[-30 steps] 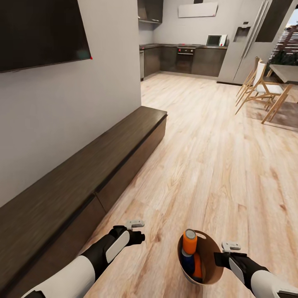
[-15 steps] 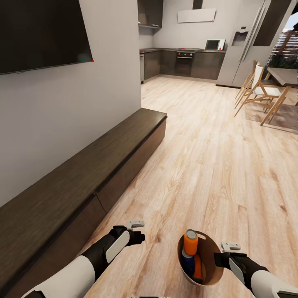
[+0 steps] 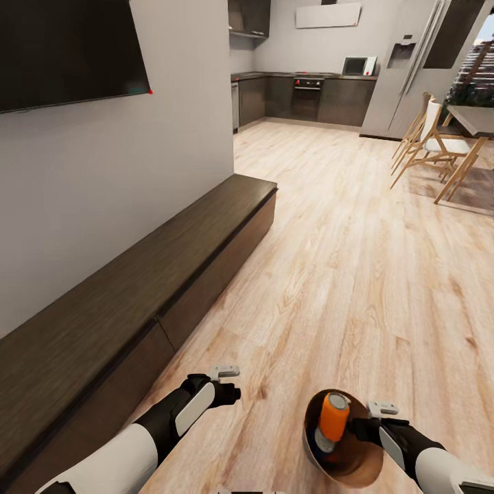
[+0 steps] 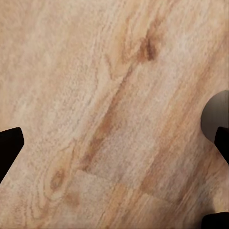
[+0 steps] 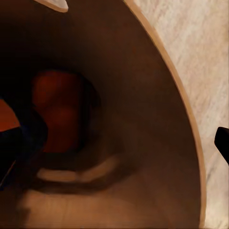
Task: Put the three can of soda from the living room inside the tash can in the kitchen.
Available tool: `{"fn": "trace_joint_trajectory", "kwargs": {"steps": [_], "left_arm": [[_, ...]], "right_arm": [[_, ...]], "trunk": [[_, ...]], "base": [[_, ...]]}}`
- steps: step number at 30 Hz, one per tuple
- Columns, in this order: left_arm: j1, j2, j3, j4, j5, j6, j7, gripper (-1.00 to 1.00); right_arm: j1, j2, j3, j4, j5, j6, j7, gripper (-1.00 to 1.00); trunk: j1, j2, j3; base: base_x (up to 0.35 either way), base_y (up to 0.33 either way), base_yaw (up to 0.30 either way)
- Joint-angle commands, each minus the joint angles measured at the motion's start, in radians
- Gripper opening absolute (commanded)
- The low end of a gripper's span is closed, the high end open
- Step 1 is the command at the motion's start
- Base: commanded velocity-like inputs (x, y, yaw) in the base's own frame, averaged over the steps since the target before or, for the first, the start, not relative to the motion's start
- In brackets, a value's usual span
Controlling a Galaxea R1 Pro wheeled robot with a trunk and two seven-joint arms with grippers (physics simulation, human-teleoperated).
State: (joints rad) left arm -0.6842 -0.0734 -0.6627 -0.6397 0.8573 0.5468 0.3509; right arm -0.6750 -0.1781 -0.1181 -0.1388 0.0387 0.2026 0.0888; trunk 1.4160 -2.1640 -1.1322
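In the head view the tash can [image 3: 357, 466], brown inside, hangs low above the floor in front of me on the right. My right gripper [image 3: 363, 429] is open around its rim. An orange can of soda [image 3: 334, 416] leans inside it, with a second can's silver top [image 3: 323, 440] just below. The right wrist view looks into the tash can [image 5: 143, 119], where an orange can [image 5: 59, 112] lies deep in shadow beside a dark one [image 5: 24, 138]. My left gripper [image 3: 230, 383] hovers open over the floor, holding nothing; its fingertips [image 4: 9, 148] show over bare boards.
A long dark bench [image 3: 137, 295] runs along the wall on my left, under a wall TV [image 3: 68, 55]. The wooden floor [image 3: 343, 240] leads to the kitchen cabinets [image 3: 309, 96] and steel fridge [image 3: 412, 68]. Wooden chairs [image 3: 432, 147] and a table [image 3: 473, 120] stand far right.
The tash can has swung at my right gripper, so its opening now faces up more, and the orange can leans over inside. The camera bobbed slightly. My left arm held still.
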Motion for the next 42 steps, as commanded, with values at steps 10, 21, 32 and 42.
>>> {"fn": "trace_joint_trajectory", "kwargs": {"steps": [10, 21, 32, 42], "left_arm": [[0.0, 0.0, -0.001, -0.001, -0.001, 0.001, -0.005, 1.0], [0.0, 0.0, -0.012, -0.001, -0.003, 0.001, -0.028, 1.0], [0.0, 0.001, -0.052, -0.001, -0.003, 0.001, -0.032, 1.0], [0.0, 0.0, -0.054, -0.003, -0.003, 0.001, -0.033, 1.0]], "right_arm": [[0.001, 0.0, 0.0, -0.001, 0.001, 0.0, 0.0, 1.0], [0.002, 0.0, 0.0, -0.001, 0.001, 0.0, 0.0, 1.0], [0.002, 0.0, 0.0, -0.001, 0.0, 0.0, 0.0, 1.0], [0.002, 0.0, 0.0, -0.001, 0.001, 0.0, 0.0, 1.0]], "trunk": [[0.0, 0.0, 0.0], [0.0, 0.0, 0.0], [0.0, 0.0, 0.0], [0.0, 0.0, 0.0]], "base": [[0.0, 0.0, 0.0], [0.0, 0.0, 0.0], [0.0, 0.0, 0.0], [0.0, 0.0, 0.0]]}}
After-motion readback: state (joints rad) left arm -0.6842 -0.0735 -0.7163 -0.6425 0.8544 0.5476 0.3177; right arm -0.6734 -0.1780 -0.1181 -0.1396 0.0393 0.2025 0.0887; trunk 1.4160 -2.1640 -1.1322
